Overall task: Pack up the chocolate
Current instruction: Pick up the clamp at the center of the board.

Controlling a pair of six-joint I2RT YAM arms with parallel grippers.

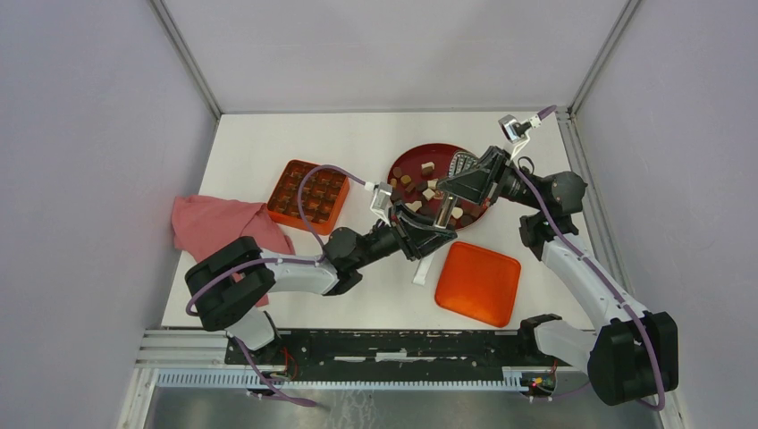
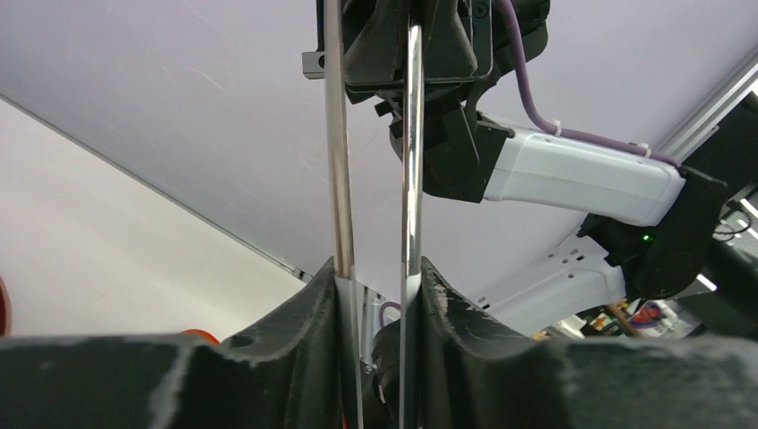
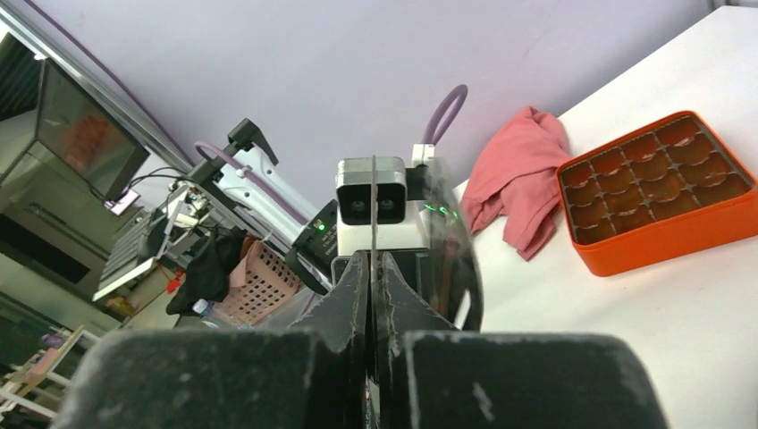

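Many chocolates [image 1: 428,167] on the red plate look light and brittle; pinch their flat sides. The left gripper [image 2: 380,277] and right gripper [image 3: 371,268] both seemingly clamp the tongs [image 2: 334,134].

A white worktop [image 1: 268,143] sits enclosed by plain pale lilac walls [image 1: 89,107] joined at silver corner posts [image 1: 188,58], with a black rail [image 1: 357,340] along its near edge.

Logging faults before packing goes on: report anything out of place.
A crumpled pink cloth sits at the table's left edge. The orange lid lies askew on the table. The left gripper and right gripper both seem clamped on one metal tweezers. Nothing looks spilled.
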